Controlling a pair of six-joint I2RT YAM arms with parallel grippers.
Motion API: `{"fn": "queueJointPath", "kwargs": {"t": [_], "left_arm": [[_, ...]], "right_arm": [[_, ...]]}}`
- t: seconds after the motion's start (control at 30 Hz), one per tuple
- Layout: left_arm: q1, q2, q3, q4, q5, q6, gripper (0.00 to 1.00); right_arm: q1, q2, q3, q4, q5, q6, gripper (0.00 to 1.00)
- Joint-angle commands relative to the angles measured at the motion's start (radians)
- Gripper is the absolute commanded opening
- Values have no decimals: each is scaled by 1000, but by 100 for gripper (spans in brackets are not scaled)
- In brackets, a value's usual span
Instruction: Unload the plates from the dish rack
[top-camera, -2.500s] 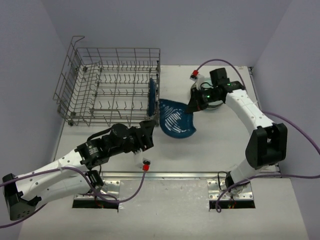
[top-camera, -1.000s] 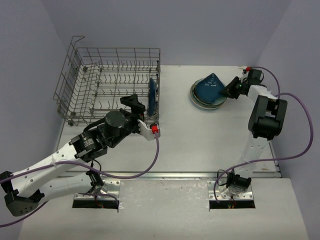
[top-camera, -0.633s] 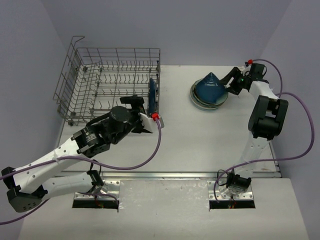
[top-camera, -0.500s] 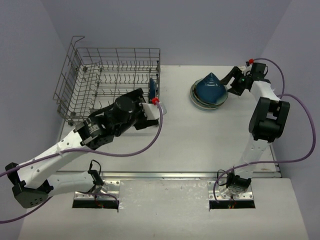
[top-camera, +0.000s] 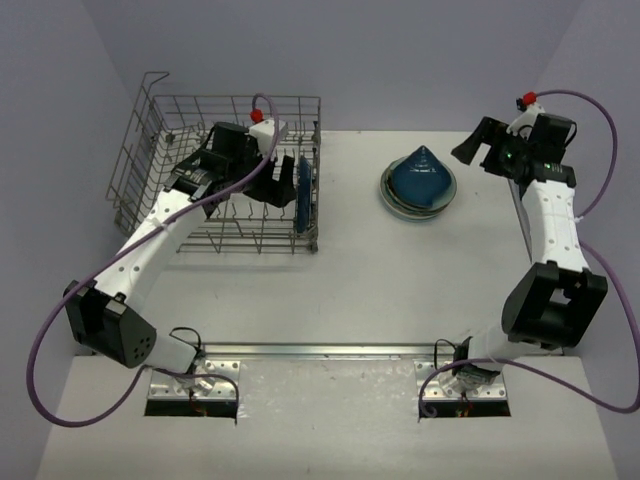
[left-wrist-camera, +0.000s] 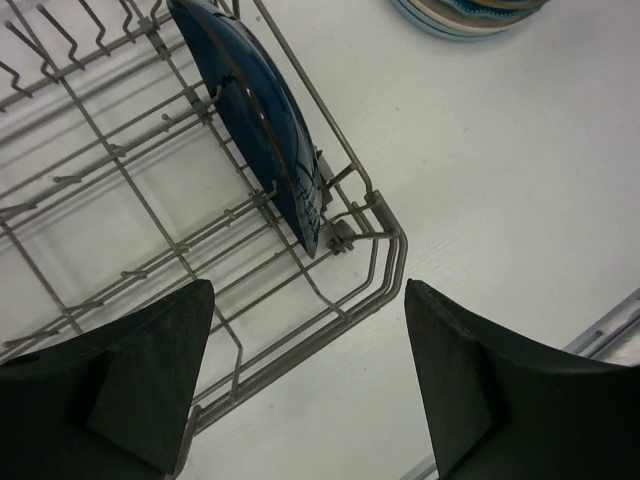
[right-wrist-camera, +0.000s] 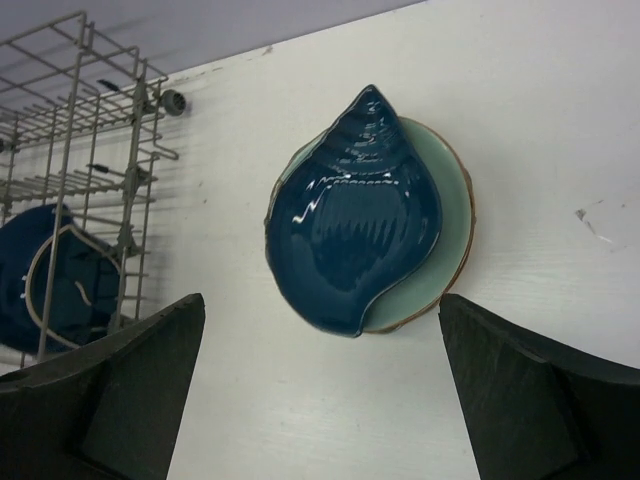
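The grey wire dish rack (top-camera: 230, 100) stands at the back left. One dark blue plate (top-camera: 303, 195) stands on edge at its right end. My left gripper (top-camera: 278, 180) hovers over the rack just left of that plate, open and holding nothing. In the left wrist view the plate (left-wrist-camera: 265, 110) leans in the rack (left-wrist-camera: 385, 215) ahead of the open left gripper (left-wrist-camera: 308, 300). A dark blue shell-shaped plate (top-camera: 420, 172) tops the stack of plates (top-camera: 400, 205) at the back right. My right gripper (top-camera: 468, 148) hangs open to the stack's right. Its wrist view shows that shell plate (right-wrist-camera: 355, 220) on a teal plate (right-wrist-camera: 455, 190), beyond the open right gripper (right-wrist-camera: 320, 305).
The white table (top-camera: 400, 280) ends at a metal rail (top-camera: 330, 350) along its near edge. Purple walls close in the back and both sides. The rack's tall wire side (top-camera: 150, 90) rises at the far left corner. The right arm's cable (top-camera: 600, 100) loops near the right wall.
The right gripper opened, let go of the dark blue shell plate on the stack and drew back to the right. The left arm swung from the rack's front up over the rack.
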Motion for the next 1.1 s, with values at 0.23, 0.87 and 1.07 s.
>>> {"fn": "queueJointPath", "kwargs": {"t": [0.23, 0.87, 1.07], "left_arm": [[61, 181, -19, 302, 260, -159, 61], [105, 373, 13, 412, 443, -178, 46], [105, 397, -7, 414, 463, -170, 41]], "right_arm": [[-4, -204, -177, -43, -137, -39, 99], [-4, -261, -179, -90, -196, -47, 99], [-4, -255, -178, -90, -195, -47, 99]]}}
